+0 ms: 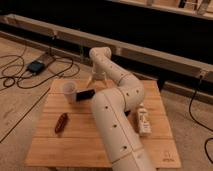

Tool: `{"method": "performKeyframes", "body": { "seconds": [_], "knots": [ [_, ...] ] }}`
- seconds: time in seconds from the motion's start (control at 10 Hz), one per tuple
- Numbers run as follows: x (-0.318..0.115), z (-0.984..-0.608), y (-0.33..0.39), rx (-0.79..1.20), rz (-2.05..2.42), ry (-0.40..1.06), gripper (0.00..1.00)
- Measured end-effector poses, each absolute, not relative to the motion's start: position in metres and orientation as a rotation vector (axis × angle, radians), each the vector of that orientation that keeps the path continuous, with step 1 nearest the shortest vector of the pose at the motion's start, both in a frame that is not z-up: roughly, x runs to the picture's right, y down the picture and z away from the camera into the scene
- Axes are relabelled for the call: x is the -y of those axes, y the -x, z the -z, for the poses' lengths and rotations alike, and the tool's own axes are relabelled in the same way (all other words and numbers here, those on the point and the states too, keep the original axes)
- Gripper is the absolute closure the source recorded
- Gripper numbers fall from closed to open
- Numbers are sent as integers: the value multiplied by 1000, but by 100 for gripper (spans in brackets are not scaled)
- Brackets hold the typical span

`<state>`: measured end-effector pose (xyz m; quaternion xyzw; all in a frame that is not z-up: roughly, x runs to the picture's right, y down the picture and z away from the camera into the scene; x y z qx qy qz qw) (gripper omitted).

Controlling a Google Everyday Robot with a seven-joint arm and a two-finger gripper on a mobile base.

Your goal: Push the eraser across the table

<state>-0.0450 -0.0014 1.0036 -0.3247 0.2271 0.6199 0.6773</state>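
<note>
Jaws: spread apart, gripping nothing, hung above the worktop's far edge, near the eraser but apart from it.
Eraser: lay flat on the worktop, just beside the paper cup.
Arm: crossed the worktop's middle.
</note>
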Motion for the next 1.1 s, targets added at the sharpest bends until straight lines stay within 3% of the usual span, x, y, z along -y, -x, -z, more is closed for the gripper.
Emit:
{"method": "performKeyframes", "body": {
  "seconds": [0.4, 1.1],
  "knots": [
    [-25, -990, 40, -486, -1221, 641, 20],
    [-100, -937, 34, -492, -1224, 627, 20]
  ]
}}
